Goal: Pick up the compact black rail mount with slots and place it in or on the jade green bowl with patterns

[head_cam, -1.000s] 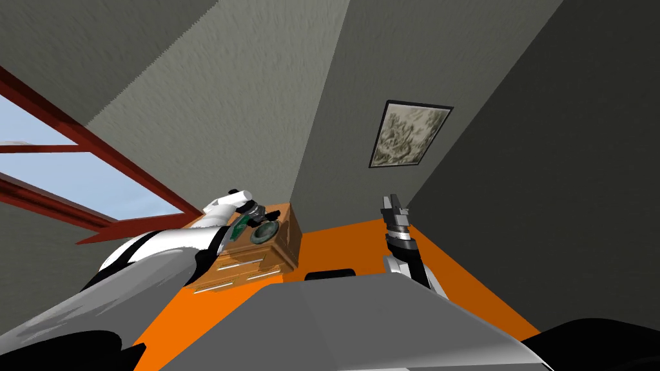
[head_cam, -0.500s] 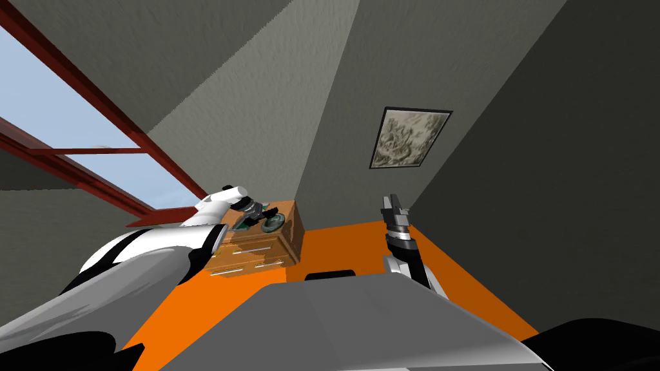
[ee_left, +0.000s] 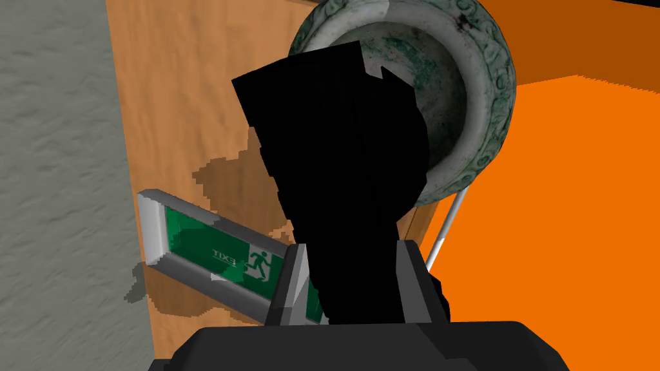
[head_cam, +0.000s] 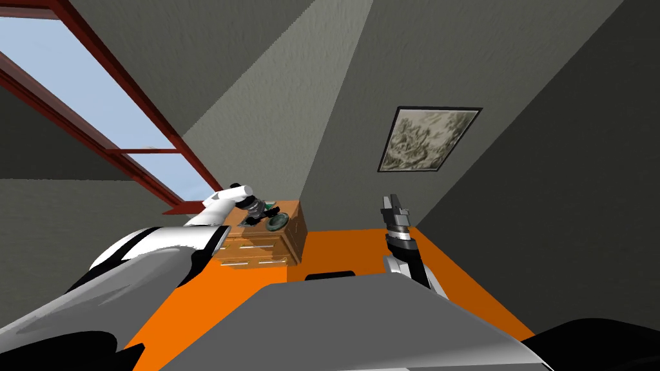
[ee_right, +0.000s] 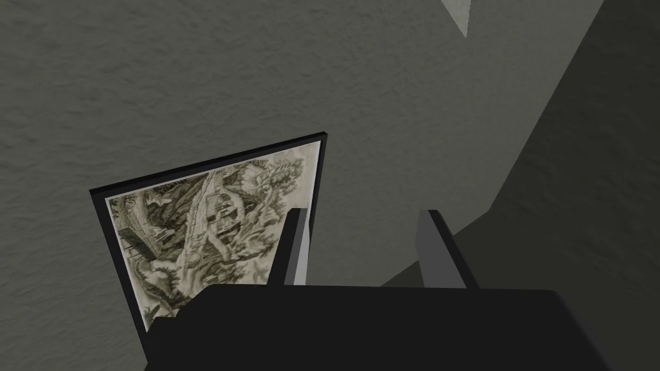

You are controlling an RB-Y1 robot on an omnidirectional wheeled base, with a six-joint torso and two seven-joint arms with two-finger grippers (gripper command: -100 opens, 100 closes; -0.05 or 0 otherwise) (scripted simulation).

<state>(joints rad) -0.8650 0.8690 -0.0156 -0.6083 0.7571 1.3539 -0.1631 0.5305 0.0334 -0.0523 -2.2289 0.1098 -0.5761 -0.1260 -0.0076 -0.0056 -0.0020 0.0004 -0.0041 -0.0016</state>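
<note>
left end effector [ee_left: 351,248] clenched on the black mount [ee_left: 335,148], fingers pressed to the sides of its lower end, holding it over the wooden dresser [ee_left: 174,96]. seen along the left wrist, the mount's upper part overlaps the mouth of the green bowl [ee_left: 499,90]; whether it touches the bowl cannot be told. the bowl stands at the dresser's edge, with the orange floor [ee_left: 567,193] beyond. an exit sign [ee_left: 206,248] lies flat on the dresser just beside the end effector, apart from the bowl.

since a second ago the whole head view has swung, the robot's own move: the dresser now shows smaller and farther off, the window [head_cam: 77,77] wider. the left arm stays stretched over the dresser top. the right end effector [head_cam: 394,205] stays raised, well apart from the dresser, fingers spread and empty.
</note>
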